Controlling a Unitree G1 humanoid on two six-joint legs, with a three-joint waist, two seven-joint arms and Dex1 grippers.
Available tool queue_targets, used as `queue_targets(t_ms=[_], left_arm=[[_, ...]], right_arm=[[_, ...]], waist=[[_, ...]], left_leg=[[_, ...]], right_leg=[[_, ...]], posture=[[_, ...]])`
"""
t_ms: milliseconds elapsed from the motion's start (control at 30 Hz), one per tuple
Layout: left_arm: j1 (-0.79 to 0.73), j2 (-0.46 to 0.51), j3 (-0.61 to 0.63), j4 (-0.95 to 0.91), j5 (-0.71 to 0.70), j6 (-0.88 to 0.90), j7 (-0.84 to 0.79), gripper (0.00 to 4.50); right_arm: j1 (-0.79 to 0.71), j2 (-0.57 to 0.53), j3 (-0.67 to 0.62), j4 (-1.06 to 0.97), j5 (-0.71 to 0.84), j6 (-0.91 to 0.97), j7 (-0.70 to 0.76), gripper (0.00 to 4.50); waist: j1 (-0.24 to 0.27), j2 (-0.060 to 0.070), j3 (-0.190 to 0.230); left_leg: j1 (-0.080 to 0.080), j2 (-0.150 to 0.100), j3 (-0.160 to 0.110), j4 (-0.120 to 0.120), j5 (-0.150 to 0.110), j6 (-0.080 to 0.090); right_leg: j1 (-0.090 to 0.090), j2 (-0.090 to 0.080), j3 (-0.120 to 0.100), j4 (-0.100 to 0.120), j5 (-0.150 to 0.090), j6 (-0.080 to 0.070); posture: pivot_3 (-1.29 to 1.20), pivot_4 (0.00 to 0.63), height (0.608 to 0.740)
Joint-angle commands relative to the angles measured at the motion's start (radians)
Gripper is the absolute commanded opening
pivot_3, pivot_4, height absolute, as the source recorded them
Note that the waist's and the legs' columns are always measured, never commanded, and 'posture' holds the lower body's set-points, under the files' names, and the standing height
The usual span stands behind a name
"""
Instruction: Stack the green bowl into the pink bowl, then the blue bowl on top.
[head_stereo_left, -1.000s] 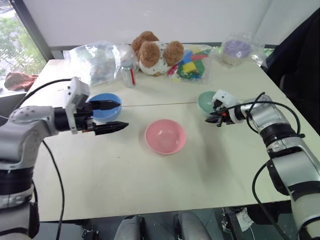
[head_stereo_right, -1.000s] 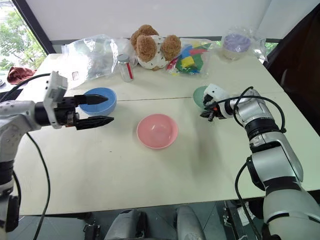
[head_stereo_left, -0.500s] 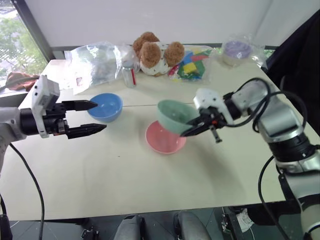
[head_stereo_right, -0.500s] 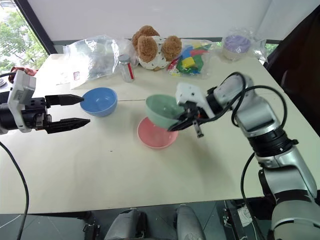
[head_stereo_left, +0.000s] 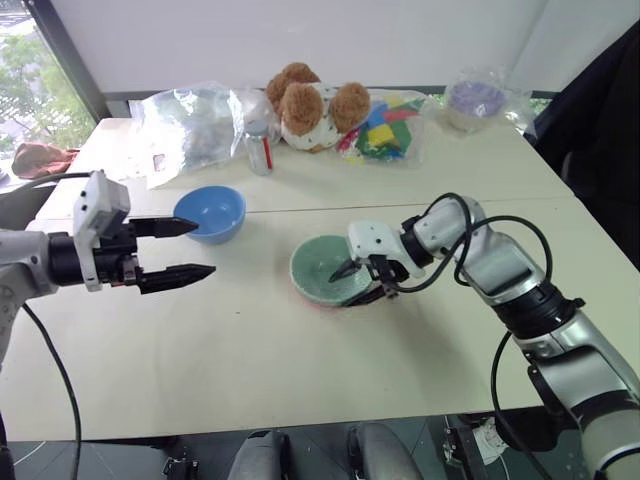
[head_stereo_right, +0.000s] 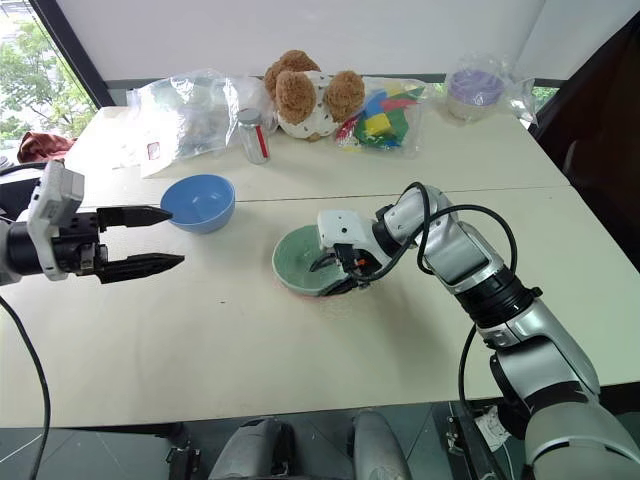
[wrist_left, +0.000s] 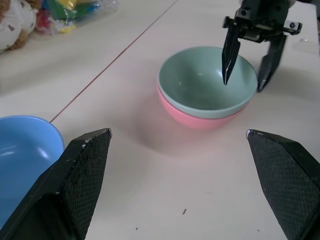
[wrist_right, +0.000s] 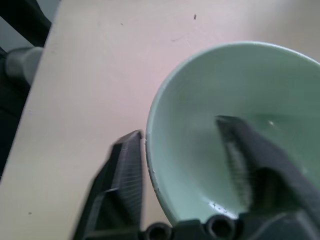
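The green bowl sits nested upright in the pink bowl at the middle of the table; only a pink band shows under its rim. My right gripper is open astride the green bowl's right rim, one finger inside the bowl and the other outside it. The blue bowl stands by itself further left, near the table seam. My left gripper hangs open and empty just in front of the blue bowl, pointing towards the stacked bowls.
Along the back of the table lie a clear plastic bag, a small bottle, a teddy bear, a bag of coloured blocks and a bagged purple bowl.
My right gripper carried the green bowl from the right over to the pink bowl, set it inside and opened. My left gripper drew back to the left, still open.
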Motion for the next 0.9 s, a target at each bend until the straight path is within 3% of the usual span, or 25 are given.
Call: queue_targets(t_ms=[33,67,200,333,500,767,900], left_arm=[[-0.033,0.011,-0.021,0.013,0.06,-0.078,0.03,4.5],[-0.04,0.008,-0.03,0.021,0.074,-0.093,0.037,4.5],[-0.152,-0.001,-0.159,0.15,0.248,-0.231,0.099,4.5],[-0.27,-0.025,-0.284,0.335,0.394,-0.385,0.095,4.5],[-0.438,-0.097,-0.457,0.67,0.582,-0.618,0.045,4.5],[-0.653,-0.221,-0.585,1.117,0.761,-0.853,0.036,4.5],[-0.714,-0.256,-0.606,1.253,0.816,-0.94,0.04,3.17]], right_arm=[[-0.065,0.025,-0.136,-0.084,0.139,0.141,-0.024,4.17],[-0.071,0.027,-0.155,-0.094,0.163,0.175,-0.034,4.47],[-0.122,-0.011,-0.317,-0.11,0.271,0.385,-0.132,4.47],[-0.128,-0.056,-0.4,-0.116,0.289,0.535,-0.264,4.47],[-0.062,-0.123,-0.506,-0.237,0.373,0.682,-0.345,4.47],[-0.01,-0.133,-0.608,-0.398,0.513,0.822,-0.484,4.47],[0.031,-0.161,-0.627,-0.453,0.554,0.834,-0.516,4.5]], waist=[[0.0,0.0,0.0],[0.0,0.0,0.0],[0.015,0.0,0.0],[0.026,0.0,0.0],[0.027,0.0,0.0],[0.023,-0.001,0.0],[0.024,-0.001,0.0]], left_leg=[[0.0,0.0,0.0,0.0,0.0,0.0],[0.0,0.0,0.0,0.0,0.0,0.0],[0.0,0.0,0.0,0.0,0.0,0.0],[0.0,-0.001,0.0,0.0,0.0,0.001],[-0.001,-0.001,0.002,0.0,-0.001,0.001],[-0.001,0.0,0.003,0.0,-0.001,0.003],[-0.002,0.0,0.003,0.0,-0.002,0.003]], right_leg=[[0.0,0.0,0.0,0.0,0.0,0.0],[0.0,0.0,0.0,0.0,0.0,0.0],[0.001,0.0,-0.001,0.0,0.0,0.0],[0.001,-0.001,-0.001,-0.002,0.0,0.0],[0.0,0.002,-0.002,-0.002,0.0,0.0],[-0.001,0.003,-0.001,-0.002,0.0,0.0],[-0.001,0.002,-0.001,-0.002,0.0,0.0]], posture=[[0.0,0.15,0.74],[0.0,0.15,0.74],[0.0,0.15,0.74],[0.0,0.15,0.74],[0.0,0.15,0.74],[0.0,0.15,0.74],[0.0,0.15,0.74]])
